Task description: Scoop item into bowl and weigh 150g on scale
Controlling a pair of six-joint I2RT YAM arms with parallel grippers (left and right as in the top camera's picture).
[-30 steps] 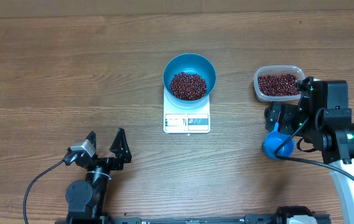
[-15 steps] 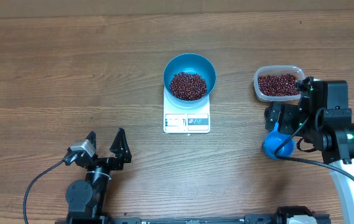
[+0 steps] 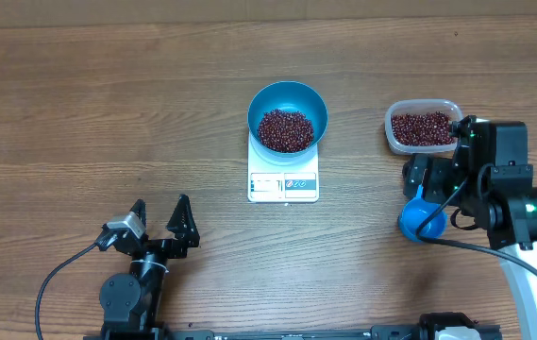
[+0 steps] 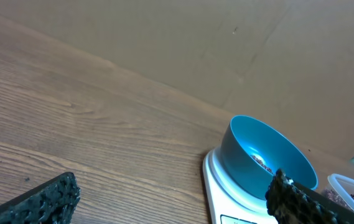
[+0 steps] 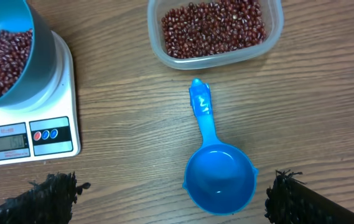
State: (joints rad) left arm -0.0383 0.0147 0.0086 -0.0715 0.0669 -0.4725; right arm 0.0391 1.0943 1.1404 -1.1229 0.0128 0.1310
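blue bowl (image 3: 287,102) sits on the scale (image 3: 283,185), toward its twelve o'clock edge, beans (image 3: 285,130) heaped inside. right gripper (image 5: 170,196) gapes wide above the scoop (image 5: 219,177) (arm (image 3: 518,194) half-hides it overhead), tub (image 5: 216,56) at its twelve. left gripper (image 4: 164,202) wide, gripping nothing; display (image 5: 10,144) unreadable.

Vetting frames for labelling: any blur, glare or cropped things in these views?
Overhead: evenly lit, sharp, scoop partly hidden by the right arm. Left wrist: bowl sharp, tub cut off at the right edge. Right wrist: sharp, faint sheen inside the scoop, bowl cropped at the left edge.
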